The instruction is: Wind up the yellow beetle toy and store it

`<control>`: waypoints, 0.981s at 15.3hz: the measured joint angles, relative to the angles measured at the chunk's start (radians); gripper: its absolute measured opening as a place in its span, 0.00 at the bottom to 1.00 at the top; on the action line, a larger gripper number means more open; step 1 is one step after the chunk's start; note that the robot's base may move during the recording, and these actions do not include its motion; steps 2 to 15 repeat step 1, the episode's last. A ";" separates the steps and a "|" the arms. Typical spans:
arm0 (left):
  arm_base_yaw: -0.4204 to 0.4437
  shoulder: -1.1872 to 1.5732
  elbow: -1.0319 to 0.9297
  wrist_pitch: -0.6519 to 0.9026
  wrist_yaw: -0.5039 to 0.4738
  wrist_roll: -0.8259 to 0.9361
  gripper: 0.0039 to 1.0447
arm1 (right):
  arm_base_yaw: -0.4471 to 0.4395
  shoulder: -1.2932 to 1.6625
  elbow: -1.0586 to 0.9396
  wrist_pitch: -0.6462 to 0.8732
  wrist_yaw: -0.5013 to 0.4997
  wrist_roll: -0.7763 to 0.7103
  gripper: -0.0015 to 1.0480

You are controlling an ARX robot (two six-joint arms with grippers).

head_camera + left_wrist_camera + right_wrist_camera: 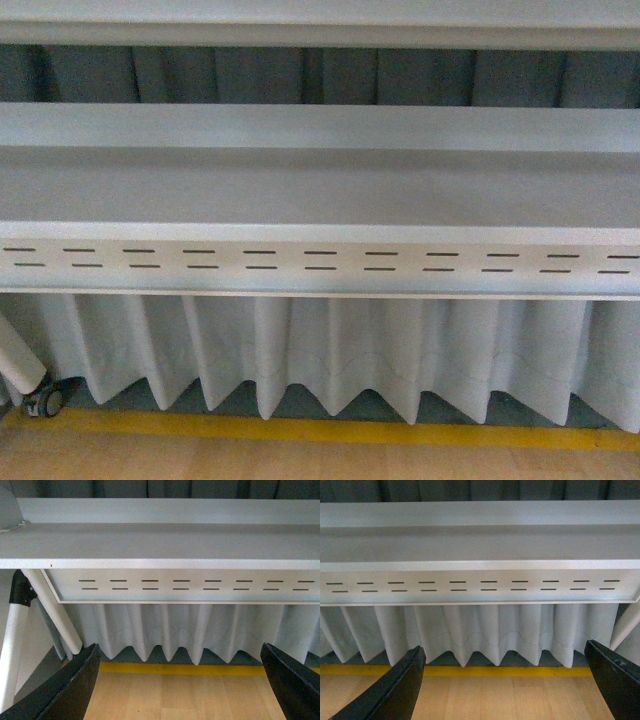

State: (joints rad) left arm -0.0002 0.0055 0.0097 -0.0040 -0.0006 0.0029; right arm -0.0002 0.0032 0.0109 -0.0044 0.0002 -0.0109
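Observation:
The yellow beetle toy is out of view in all three views. My left gripper [182, 682] is open, its two black fingers [65, 690] spread wide over bare wooden floor with nothing between them. My right gripper [505, 685] is open too, its black fingers [395, 692] wide apart above the same floor and holding nothing. Neither arm shows in the front view.
A grey table [320, 190] with a slotted front panel [320, 262] spans every view. A pleated white curtain [330, 350] hangs behind it. A yellow floor stripe [300, 430] runs below. White table legs [52, 610] and a castor [42, 402] stand at the left.

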 joint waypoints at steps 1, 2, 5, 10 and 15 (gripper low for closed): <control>0.000 0.000 0.000 0.000 0.000 0.000 0.94 | 0.000 0.000 0.000 0.000 0.000 0.000 0.94; 0.000 0.000 0.000 0.000 0.000 0.000 0.94 | 0.000 0.000 0.000 0.000 0.000 0.000 0.94; 0.000 0.000 0.000 0.000 0.000 0.000 0.94 | 0.000 0.000 0.000 0.000 0.000 0.000 0.94; 0.000 0.000 0.000 0.000 0.000 0.000 0.94 | 0.000 0.000 0.000 0.000 0.000 0.000 0.94; 0.000 0.000 0.000 0.000 0.000 0.000 0.94 | 0.000 0.000 0.000 0.000 0.000 0.000 0.94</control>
